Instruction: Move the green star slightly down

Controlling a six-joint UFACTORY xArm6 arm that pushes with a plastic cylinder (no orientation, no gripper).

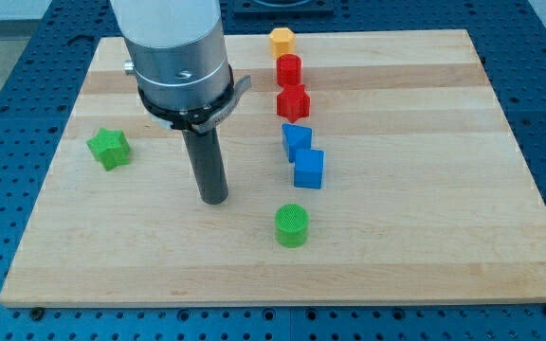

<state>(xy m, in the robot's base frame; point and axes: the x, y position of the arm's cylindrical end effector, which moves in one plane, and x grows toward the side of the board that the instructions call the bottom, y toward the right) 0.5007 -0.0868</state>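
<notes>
Tip (214,199) on bare board, touching nothing, green star (109,148) well to view's left.

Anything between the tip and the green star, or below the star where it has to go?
Nothing visible. Bare board lies between my tip and the green star at its left, and below the star too.

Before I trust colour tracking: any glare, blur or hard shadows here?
Camera view: sharp, evenly lit; soft sheen on the wooden board, no blown glare; faint shadows beside my tip and under the green star and green cylinder; arm's upper body cropped at the view's top.
</notes>
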